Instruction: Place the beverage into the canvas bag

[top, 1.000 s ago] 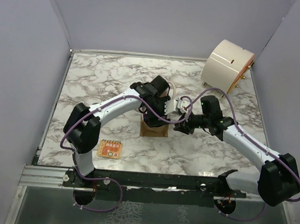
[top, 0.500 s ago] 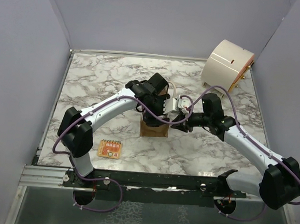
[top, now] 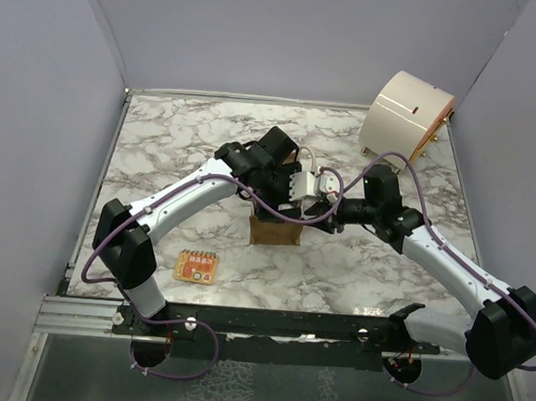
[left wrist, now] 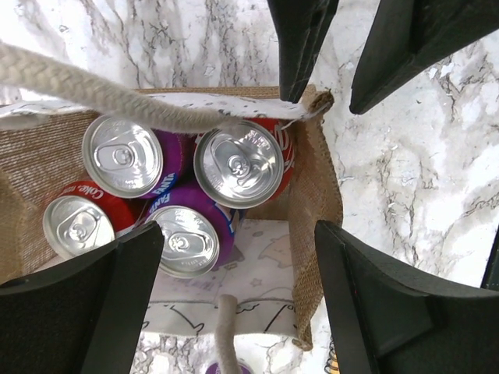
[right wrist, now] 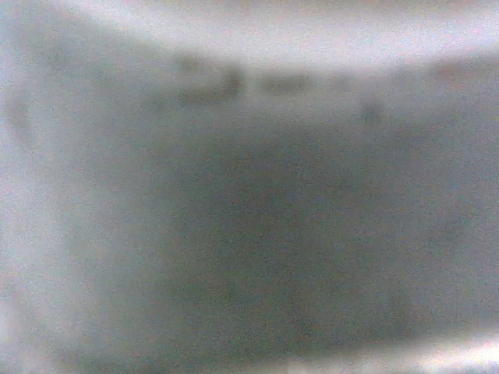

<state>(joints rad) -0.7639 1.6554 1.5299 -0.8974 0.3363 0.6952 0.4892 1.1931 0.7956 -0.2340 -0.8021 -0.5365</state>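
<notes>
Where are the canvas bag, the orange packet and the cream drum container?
canvas bag [left wrist: 316, 183]: left wrist view, its brown side wall.
orange packet [top: 196, 266]: top view, its middle.
cream drum container [top: 400, 113]: top view, its curved side.

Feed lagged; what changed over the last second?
The left arm swung its elbow out toward the near-left corner while the open left gripper shifted slightly farther away over the canvas bag. The right gripper edged away too. Nothing visibly grabbed or released. Bag, orange packet and cream container stayed put.
</notes>
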